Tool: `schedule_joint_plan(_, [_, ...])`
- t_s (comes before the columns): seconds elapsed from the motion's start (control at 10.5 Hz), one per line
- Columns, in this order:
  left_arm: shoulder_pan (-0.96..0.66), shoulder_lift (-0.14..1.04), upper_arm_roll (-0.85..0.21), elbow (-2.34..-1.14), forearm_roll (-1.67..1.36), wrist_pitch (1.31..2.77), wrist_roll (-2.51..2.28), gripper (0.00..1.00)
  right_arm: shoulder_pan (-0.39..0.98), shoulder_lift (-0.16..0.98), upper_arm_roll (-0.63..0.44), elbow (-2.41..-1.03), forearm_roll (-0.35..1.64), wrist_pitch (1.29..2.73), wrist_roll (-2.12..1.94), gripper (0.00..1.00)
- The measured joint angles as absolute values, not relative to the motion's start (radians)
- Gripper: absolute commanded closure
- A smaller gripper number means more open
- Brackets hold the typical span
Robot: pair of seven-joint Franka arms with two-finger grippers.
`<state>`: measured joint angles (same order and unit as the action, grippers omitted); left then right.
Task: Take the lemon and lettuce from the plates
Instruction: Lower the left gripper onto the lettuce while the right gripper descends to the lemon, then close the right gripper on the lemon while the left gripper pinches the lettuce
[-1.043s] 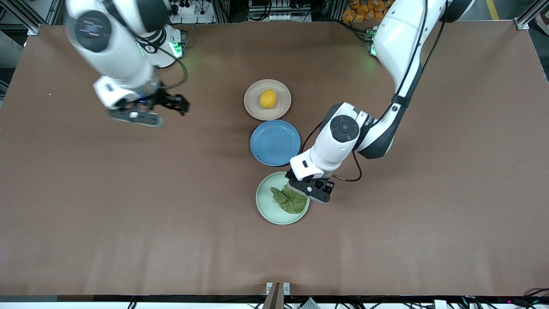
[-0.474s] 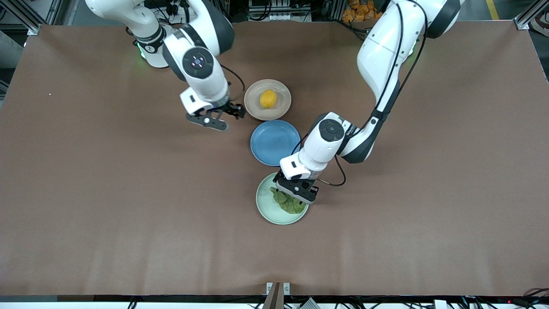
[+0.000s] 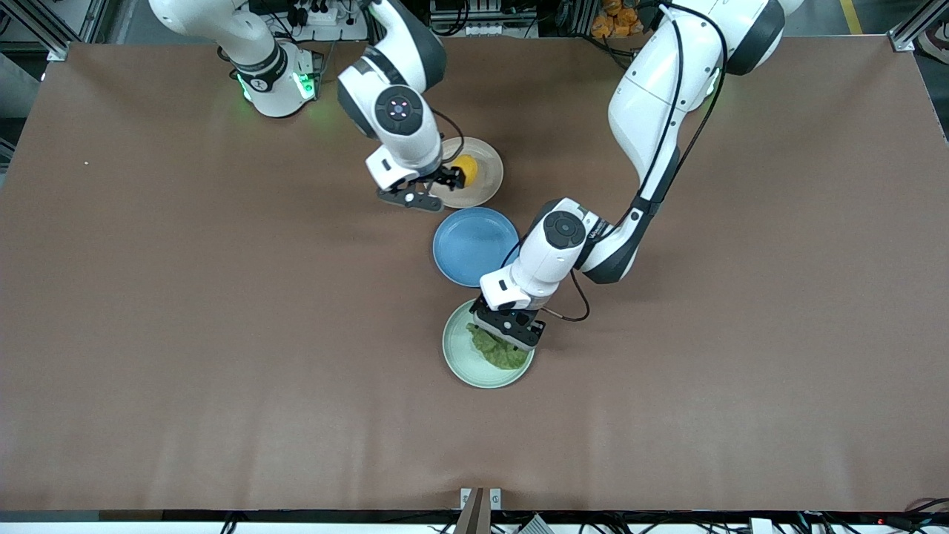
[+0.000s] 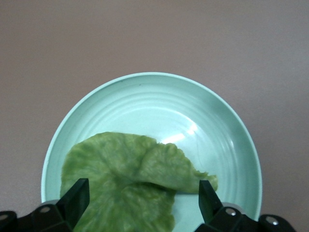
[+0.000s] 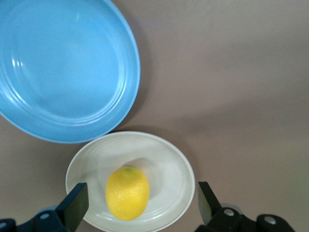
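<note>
The lemon (image 3: pixel 467 168) lies on the beige plate (image 3: pixel 485 189), the plate nearest the arms' bases. My right gripper (image 3: pixel 447 179) is open well above it; in the right wrist view the lemon (image 5: pixel 127 193) lies between the open fingers (image 5: pixel 75 203) on the plate (image 5: pixel 171 162). The lettuce (image 3: pixel 503 354) lies on the mint plate (image 3: pixel 463 363), nearest the front camera. My left gripper (image 3: pixel 506 335) is open low over the leaf; in the left wrist view the lettuce (image 4: pixel 128 186) spans the gap between the fingers (image 4: pixel 77 193) on the plate (image 4: pixel 159 82).
An empty blue plate (image 3: pixel 474 246) sits between the two task plates, close to both, and also shows in the right wrist view (image 5: pixel 63 67). The brown table mat (image 3: pixel 222 356) lies around the three plates.
My right arm has swung from its own end of the table to over the beige plate and lemon. My left gripper has shifted slightly and come lower over the lettuce.
</note>
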<state>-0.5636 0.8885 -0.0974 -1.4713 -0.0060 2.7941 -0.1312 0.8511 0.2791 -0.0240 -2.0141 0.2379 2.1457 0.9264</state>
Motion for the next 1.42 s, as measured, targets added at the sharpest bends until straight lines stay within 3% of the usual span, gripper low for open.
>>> schedule_joint_plan(0.28, [-0.564,0.899,-0.084,-1.471,-0.006,2.794,-0.131,0.00,0.906,0.326,-0.024,-2.063,0.348,2.287,0.929,0.00])
schedule_joint_plan(0.47, [-0.564,0.907,-0.078,-1.471,-0.006,2.794,-0.131,0.13,0.954,0.364,-0.024,-2.078,0.355,2.322,0.930,0.00])
schedule_joint_plan(0.76, [-0.564,0.915,-0.078,-1.469,-0.006,2.794,-0.131,0.17,1.002,0.415,-0.025,-2.080,0.356,2.351,0.931,0.00])
schedule_joint_plan(0.85, [-0.565,0.916,-0.078,-1.469,-0.006,2.794,-0.131,0.22,1.002,0.423,-0.025,-2.080,0.356,2.356,0.931,0.39])
schedule_joint_plan(0.95, [-0.565,0.917,-0.078,-1.469,-0.006,2.794,-0.131,0.29,1.003,0.428,-0.025,-2.080,0.356,2.359,0.931,0.99])
schedule_joint_plan(1.14, [-0.565,0.923,-0.078,-1.469,-0.006,2.794,-0.131,0.64,1.029,0.446,-0.025,-2.081,0.357,2.421,0.946,1.00])
schedule_joint_plan(1.23, [-0.565,0.926,-0.077,-1.469,-0.006,2.794,-0.131,0.71,1.042,0.452,-0.027,-2.080,0.357,2.439,0.964,1.00])
schedule_joint_plan(1.42, [-0.565,0.925,-0.068,-1.466,-0.006,2.794,-0.131,0.72,1.044,0.451,-0.030,-2.079,0.357,2.439,0.970,1.00])
